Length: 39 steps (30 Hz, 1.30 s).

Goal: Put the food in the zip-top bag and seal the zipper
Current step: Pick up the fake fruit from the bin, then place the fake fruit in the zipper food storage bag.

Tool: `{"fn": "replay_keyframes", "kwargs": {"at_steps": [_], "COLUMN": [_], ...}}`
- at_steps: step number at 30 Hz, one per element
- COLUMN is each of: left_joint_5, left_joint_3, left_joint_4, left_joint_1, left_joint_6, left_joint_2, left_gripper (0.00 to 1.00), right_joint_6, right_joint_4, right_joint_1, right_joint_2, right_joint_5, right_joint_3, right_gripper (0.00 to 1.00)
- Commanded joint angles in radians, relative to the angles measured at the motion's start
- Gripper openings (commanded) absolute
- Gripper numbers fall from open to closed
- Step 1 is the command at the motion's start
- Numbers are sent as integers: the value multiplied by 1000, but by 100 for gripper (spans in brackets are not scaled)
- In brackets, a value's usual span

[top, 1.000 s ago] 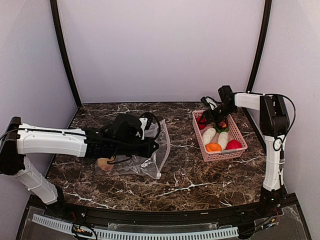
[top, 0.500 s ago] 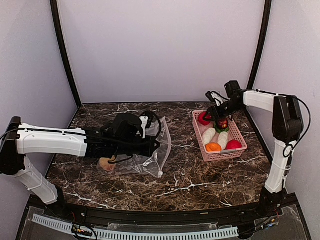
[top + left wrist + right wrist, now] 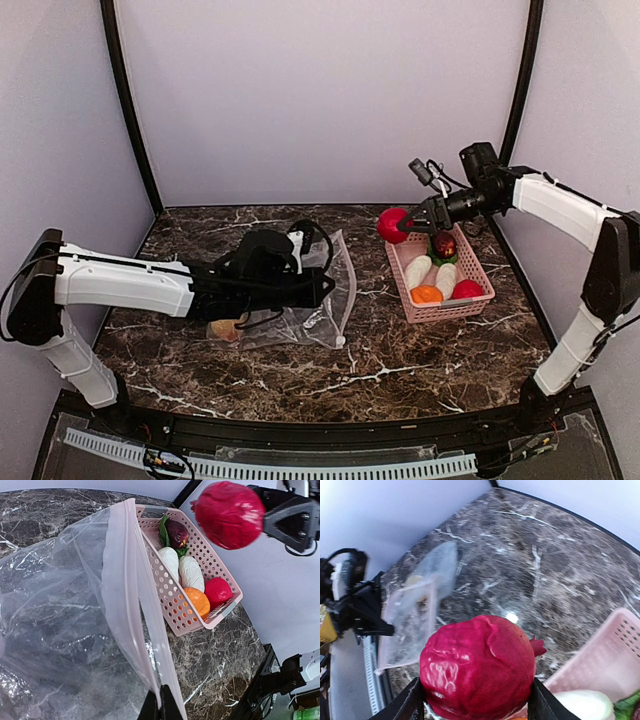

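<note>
Crimson and round, the red fruit [image 3: 390,225] is up in the air, clamped between the fingers of the right gripper [image 3: 408,226]. It hangs just off the far-left corner of the pink basket [image 3: 450,312], above its rim. Over on the left, the left gripper [image 3: 322,290] is pinched tight on the zipper [image 3: 125,595], lifting that edge so the mouth of the zip-top bag [image 3: 300,320] looks open toward the right. One tan piece [image 3: 228,328] lies inside at the bag's left end. Two white ones [image 3: 418,270], an orange one [image 3: 427,294], a red one [image 3: 467,290] and a maroon one [image 3: 446,245] wait in the basket.

So the job here is the carry and the drop. My read: cross left over the marble table [image 3: 400,360] at height, then come down in front of the raised lip, not on top of it. That film is floppy, and a nudge could fold the mouth closed. Aim low, under the lifted strip, and push well inside before letting go, because a round thing may roll back out. The left arm should hold the lip steady.
</note>
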Motion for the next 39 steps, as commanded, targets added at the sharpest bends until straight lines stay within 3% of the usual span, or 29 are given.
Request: {"fn": "replay_keyframes", "kwargs": {"at_steps": [1, 5, 13, 32, 39], "left_joint_5": [33, 65, 101, 47, 25], "left_joint_3": [39, 58, 56, 97, 96], "left_joint_4": [77, 116, 176, 72, 74], "left_joint_1": [-4, -4, -17, -61, -61], "left_joint_6": [-52, -88, -76, -11, -13], "left_joint_2": [48, 76, 53, -37, -29], "left_gripper": [1, 1, 1, 1, 1], "right_joint_6": [-45, -86, -93, -38, -44], "right_joint_4": [-99, -171, -160, -95, -95], "right_joint_1": [74, 150, 240, 276, 322], "right_joint_2": [-64, -70, -71, -41, -46], "right_joint_5": [-231, -273, -175, 37, 103], "right_joint_3": [43, 62, 16, -6, -10], "right_gripper": [58, 58, 58, 58, 64]}}
